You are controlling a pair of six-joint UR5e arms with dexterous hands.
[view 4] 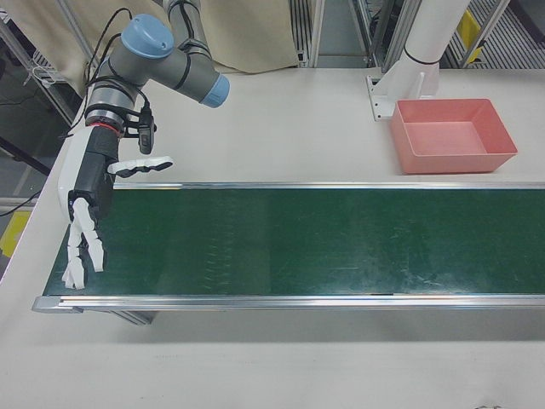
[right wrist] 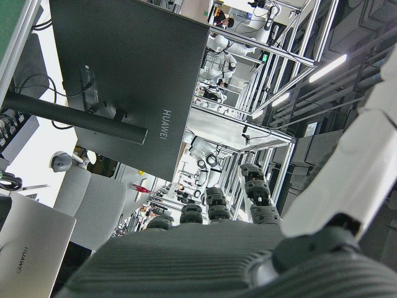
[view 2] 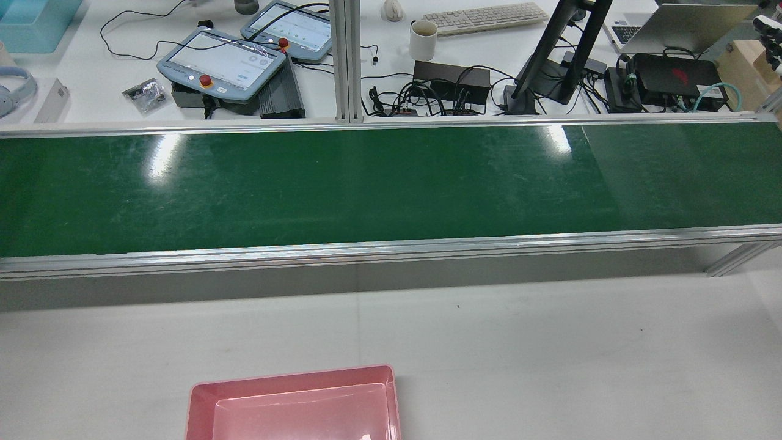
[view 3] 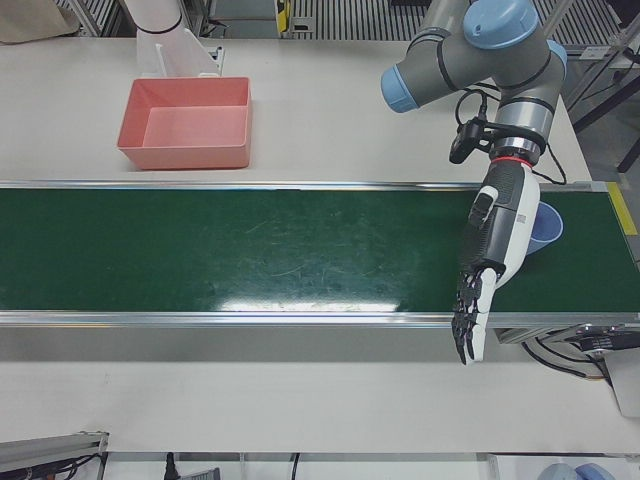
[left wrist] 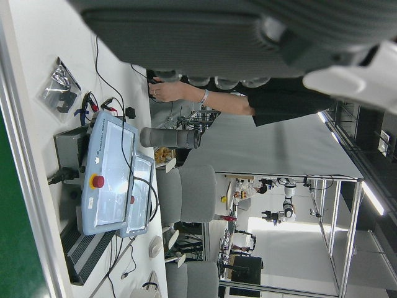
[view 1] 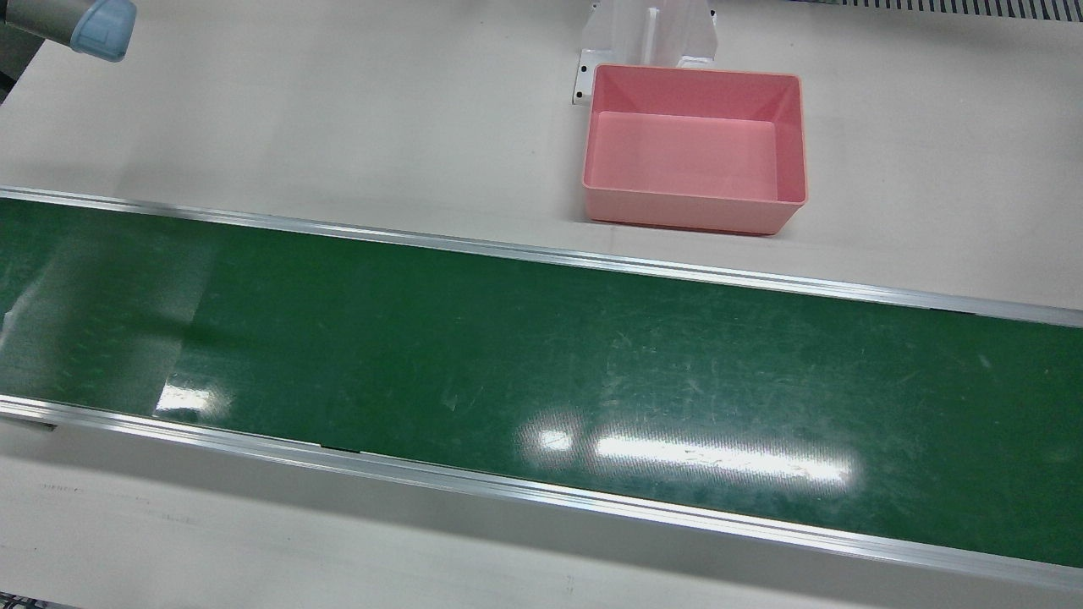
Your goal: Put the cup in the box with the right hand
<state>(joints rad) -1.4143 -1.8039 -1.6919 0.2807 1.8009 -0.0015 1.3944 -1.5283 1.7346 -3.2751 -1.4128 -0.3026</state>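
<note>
A light blue cup (view 3: pixel 546 229) stands on the green belt near its end in the left-front view, partly hidden behind my left hand (view 3: pixel 489 262). That hand hangs over the belt with fingers stretched out, open and empty. My right hand (view 4: pixel 86 207) is at the belt's opposite end in the right-front view, fingers spread, holding nothing. The pink box (view 1: pixel 689 213) sits empty on the white table beside the belt. It also shows in the rear view (view 2: pixel 293 374), the left-front view (view 3: pixel 185 157) and the right-front view (view 4: pixel 456 160).
The green conveyor belt (view 1: pixel 508 364) with aluminium rails crosses the table. A white arm pedestal (view 1: pixel 647 34) stands right behind the box. Beyond the belt is a desk with teach pendants (view 2: pixel 223 61), a mug (view 2: pixel 423 40) and a monitor stand (view 2: pixel 559 55).
</note>
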